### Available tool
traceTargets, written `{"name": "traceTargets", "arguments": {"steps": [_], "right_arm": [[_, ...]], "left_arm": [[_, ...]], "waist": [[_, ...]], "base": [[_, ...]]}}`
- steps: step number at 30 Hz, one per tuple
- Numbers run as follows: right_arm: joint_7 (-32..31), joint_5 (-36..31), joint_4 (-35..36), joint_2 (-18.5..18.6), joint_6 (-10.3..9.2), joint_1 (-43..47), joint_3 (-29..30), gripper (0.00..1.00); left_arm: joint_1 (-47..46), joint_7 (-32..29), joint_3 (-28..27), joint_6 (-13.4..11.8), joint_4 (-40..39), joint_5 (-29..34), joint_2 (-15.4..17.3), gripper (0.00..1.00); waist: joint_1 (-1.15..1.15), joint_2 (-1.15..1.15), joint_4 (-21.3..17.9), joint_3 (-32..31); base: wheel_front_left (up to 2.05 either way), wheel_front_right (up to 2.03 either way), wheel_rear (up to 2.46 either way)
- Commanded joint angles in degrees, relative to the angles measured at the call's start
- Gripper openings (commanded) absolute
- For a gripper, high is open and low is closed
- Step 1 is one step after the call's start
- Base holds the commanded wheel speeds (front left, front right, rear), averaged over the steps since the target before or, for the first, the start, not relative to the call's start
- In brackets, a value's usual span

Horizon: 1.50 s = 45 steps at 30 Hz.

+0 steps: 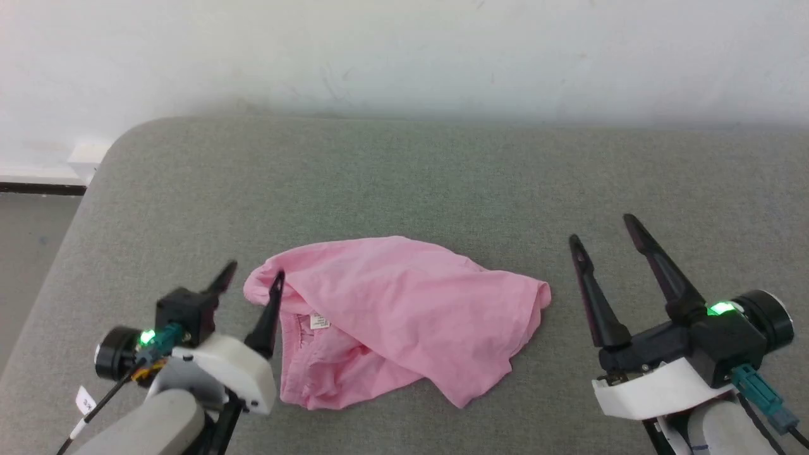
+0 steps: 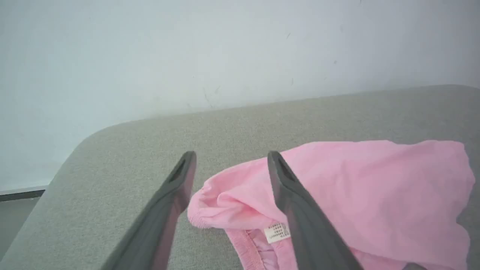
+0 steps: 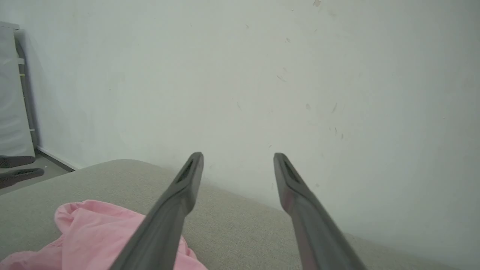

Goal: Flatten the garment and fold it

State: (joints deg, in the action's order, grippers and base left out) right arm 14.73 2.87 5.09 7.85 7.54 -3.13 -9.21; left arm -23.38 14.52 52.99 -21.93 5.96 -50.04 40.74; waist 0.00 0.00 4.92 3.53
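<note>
The garment [image 1: 404, 303], light pink shorts, lies crumpled on the grey padded surface [image 1: 442, 183], its waistband turned up so the small white label [image 1: 319, 321] shows. My left gripper [image 1: 254, 272] is open at the garment's left edge, with the right-hand finger over the bunched waistband corner. In the left wrist view the pink fabric [image 2: 367, 180] sits beneath and between the spread fingers [image 2: 180, 187], and the label [image 2: 276, 232] shows beside one finger. My right gripper [image 1: 602, 229] stands open to the right of the garment, apart from it. A corner of the garment [image 3: 93, 232] shows left of my right gripper [image 3: 238, 157].
The padded surface ends in a rounded corner at the far left [image 1: 120, 145], with floor [image 1: 25, 253] below it. A pale wall [image 1: 404, 57] runs along the back edge. A white panel [image 3: 11, 93] stands by the wall in the right wrist view.
</note>
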Motion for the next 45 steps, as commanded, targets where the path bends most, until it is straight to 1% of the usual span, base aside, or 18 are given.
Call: {"name": "traceTargets", "arguments": {"steps": [1, 4, 6, 8, 10, 11, 13, 18, 23, 25, 27, 30, 32, 35, 39, 40, 41, 45], "right_arm": [[0.27, 1.29, 0.35, 0.56, -0.05, -1.1, -1.04, 1.0], [0.27, 3.04, 0.59, 4.46, -0.05, -3.16, -6.04, 1.0], [0.27, 4.29, -0.17, 7.62, -0.05, -4.92, -10.86, 1.0], [0.27, 5.96, -1.79, 11.09, -0.05, -6.91, -16.34, 1.0], [0.03, 8.18, -4.72, 14.97, -0.05, -9.28, -23.24, 1.0], [-1.34, 9.65, -6.39, 16.61, -0.05, -10.72, -26.61, 1.0], [-6.7, 13.71, -9.38, 18.84, -0.05, -13.78, -32.84, 1.0], [-19.46, 23.82, -12.91, 22.78, -0.05, -22.46, -48.02, 1.0], [-29.93, 31.07, -14.51, 23.8, -0.05, -29.9, -59.71, 1.0], [-32.66, 32.83, -15.17, 23.51, -0.05, -32.3, -61.93, 1.0], [-34.52, 31.9, -16.39, 23.14, -0.05, -34.72, -63.2, 1.0], [-35.58, 31.61, -18.49, 21.64, -0.05, -35.92, -63.89, 1.0], [-35.7, 31.83, -19.2, 21.13, -0.05, -36.03, -63.98, 1.0], [-38.47, 30.63, -20.3, 19.83, -0.05, -34.62, -64.1, 1.0], [-42.94, 28.8, -18.33, 19.49, -0.05, -30.67, -64.12, 1.0], [-42.43, 28.82, -17.91, 19.74, -0.05, -30.51, -64.12, 0.31], [-41.45, 29.08, -17.75, 20.01, -0.05, -30.54, -64.13, 0.0], [-32.56, 30.14, -17.94, 21.18, -0.05, -32.48, -64.1, 0.0]], "left_arm": [[1.34, 0.38, -2.16, -1.76, -1.74, 2.07, -0.99, 1.0], [4.77, 0.44, -10.45, -6.37, -6.92, 9.57, -3.29, 1.0], [8.02, 0.45, -15.55, -8.54, -9.53, 14.78, -5.03, 1.0], [11.44, 0.46, -20.66, -9.76, -11.69, 18.72, -7.6, 1.0], [14.54, 0.46, -24.8, -9.88, -12.97, 22.24, -9.91, 1.0], [15.97, 0.47, -26.51, -9.5, -13.31, 23.63, -10.98, 1.0], [18.03, 0.47, -29.77, -8.29, -14.14, 26.45, -13.1, 1.0], [20.47, 0.47, -35.02, -3.06, -12.48, 30.54, -18.11, 1.0], [20.85, 0.47, -39.05, 0.25, -9.77, 34.7, -22.58, 1.0], [21.02, 0.47, -40.1, 1.46, -9.17, 36.26, -23.99, 1.0], [20.87, 0.47, -41.15, 2.6, -8.51, 37.6, -25.32, 1.0], [20.6, 0.48, -42.68, 4.13, -8.0, 39.33, -27.22, 1.0], [20.46, 0.48, -43.12, 4.65, -7.9, 39.81, -27.84, 1.0], [20.15, 0.48, -44.17, 6.16, -7.65, 41.12, -29.48, 1.0], [19.77, 0.48, -45.54, 7.87, -7.23, 42.5, -31.32, 1.0], [19.82, 0.48, -45.94, 8.19, -7.13, 42.79, -31.7, 1.0], [19.94, 0.48, -46.34, 8.47, -6.99, 43.05, -32.04, 1.0], [20.97, 0.48, -48.15, 9.52, -6.36, 43.88, -33.0, 1.0]], "waist": [[0.0, 0.0, 0.51, -0.59], [0.0, 0.0, 0.57, -0.68], [0.0, 0.0, 0.42, -0.64], [0.0, 0.0, 0.36, -0.59], [0.0, 0.0, 0.28, -0.51], [0.0, 0.0, 0.2, -0.41], [0.0, 0.0, 0.1, -0.02], [0.0, 0.0, 0.7, 1.6], [0.0, 0.0, 1.67, 3.41], [0.0, 0.0, 1.99, 4.12], [0.0, 0.0, 2.38, 4.86], [0.0, 0.0, 2.96, 5.83], [0.0, 0.0, 3.2, 6.13], [0.0, 0.0, 3.87, 6.97], [0.0, 0.0, 4.29, 7.47], [0.0, 0.0, 4.18, 7.45], [0.0, 0.0, 4.0, 7.28], [0.0, 0.0, 2.41, 5.76]], "base": [[0.0, 0.0, 0.0], [0.0, 0.0, 0.0], [0.0, 0.0, 0.0], [0.0, 0.0, 0.0], [0.0, 0.0, 0.0], [0.0, 0.0, 0.0], [0.0, 0.0, 0.0], [0.0, 0.0, 0.0], [0.0, 0.0, 0.0], [0.0, 0.0, 0.0], [0.0, 0.0, 0.0], [0.0, 0.0, 0.0], [0.0, 0.0, 0.0], [0.0, 0.0, 0.0], [0.0, 0.0, 0.0], [0.0, 0.0, 0.0], [0.0, 0.0, 0.0], [0.0, 0.0, 0.0]]}}
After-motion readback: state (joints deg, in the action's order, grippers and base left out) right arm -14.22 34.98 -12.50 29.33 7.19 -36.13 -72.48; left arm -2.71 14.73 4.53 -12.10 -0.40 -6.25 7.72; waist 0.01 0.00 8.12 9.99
